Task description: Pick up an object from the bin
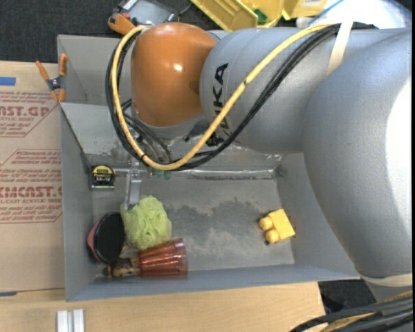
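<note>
My gripper reaches down from under the orange dome at the left of the bin, its tip just above the upper left edge of a light green spongy ball. Whether it touches the ball cannot be told. A small black and yellow tape measure lies just left of the gripper. Left of the ball sits a black round object with a red rim. A red ribbed cup lies on its side below the ball, against the front wall.
A yellow toy block lies alone at the right of the bin floor. The arm covers the back and right of the bin. Bare floor stretches between the green ball and the block.
</note>
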Available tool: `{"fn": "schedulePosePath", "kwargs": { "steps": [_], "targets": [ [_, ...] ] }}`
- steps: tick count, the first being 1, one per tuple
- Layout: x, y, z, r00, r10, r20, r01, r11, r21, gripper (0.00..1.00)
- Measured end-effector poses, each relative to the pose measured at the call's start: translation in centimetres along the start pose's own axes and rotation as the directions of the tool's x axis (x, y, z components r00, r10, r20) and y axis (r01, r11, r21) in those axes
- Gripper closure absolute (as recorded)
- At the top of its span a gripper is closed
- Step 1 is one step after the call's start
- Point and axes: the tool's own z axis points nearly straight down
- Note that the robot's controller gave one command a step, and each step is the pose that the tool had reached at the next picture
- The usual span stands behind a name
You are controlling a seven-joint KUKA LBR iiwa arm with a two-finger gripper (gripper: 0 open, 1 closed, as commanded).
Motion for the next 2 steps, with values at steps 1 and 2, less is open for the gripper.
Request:
{"fn": "schedulePosePath", "kwargs": {
  "steps": [1, 2],
  "targets": [
    [0.0, 0.0, 0.0, 1.0, 0.0, 0.0, 0.0, 1.0, 0.0, 0.0],
    [6.7, -2.3, 3.5, 0.905, -0.425, -0.001, 0.425, 0.905, 0.0, 0.0]
  ]
}}
